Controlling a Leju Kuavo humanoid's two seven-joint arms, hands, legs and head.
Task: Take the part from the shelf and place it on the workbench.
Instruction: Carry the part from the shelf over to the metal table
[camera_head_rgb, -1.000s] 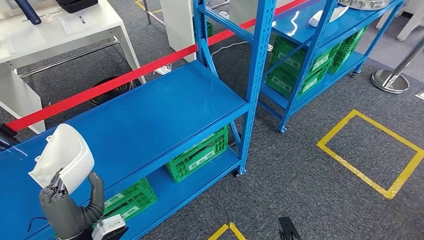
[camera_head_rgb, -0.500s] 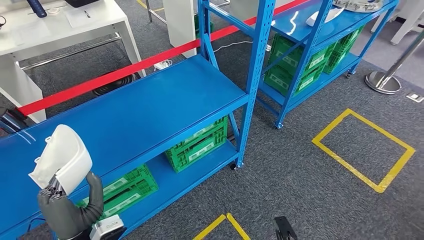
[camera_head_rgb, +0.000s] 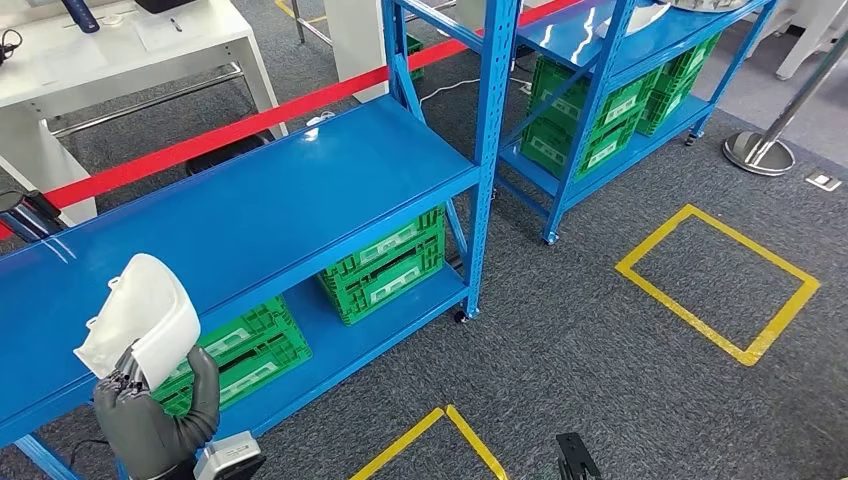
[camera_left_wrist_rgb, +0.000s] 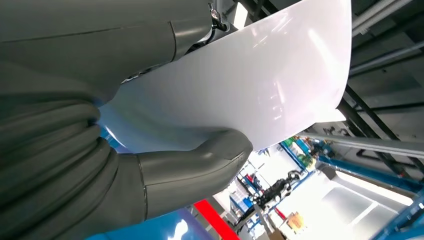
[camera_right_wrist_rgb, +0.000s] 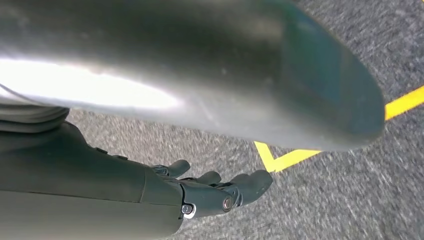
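So your left hand (camera_head_rgb: 150, 425) has the white part (camera_head_rgb: 140, 320) clamped at its lower edge, thumb (camera_left_wrist_rgb: 195, 167) on one face and the darker fingers on the other, and the part stands up out of the grip, lifted clear over the front edge of the blue shelf (camera_head_rgb: 260, 215). Looks to me like the pickup is done and you're in the carry stage, so the job now is just not losing it. That shell is smooth and glossy and you're only holding it by one end, so I'd guess it can pivot or slip if the arm swings, so keep the wrist quiet and the part upright while you turn. Your right hand (camera_right_wrist_rgb: 215, 192) hangs down over the grey carpet with fingers loosely apart and nothing in it, so it's free if you want a second contact. Watch the shelf upright (camera_head_rgb: 490, 130) when you rotate; the part could clip it. Green crates (camera_head_rgb: 385, 265) sit on the lower shelf, no issue there. Further back, past the red barrier tape (camera_head_rgb: 230, 130), there's a white table (camera_head_rgb: 120, 50) at the far left. Can't tell if that's the workbench.
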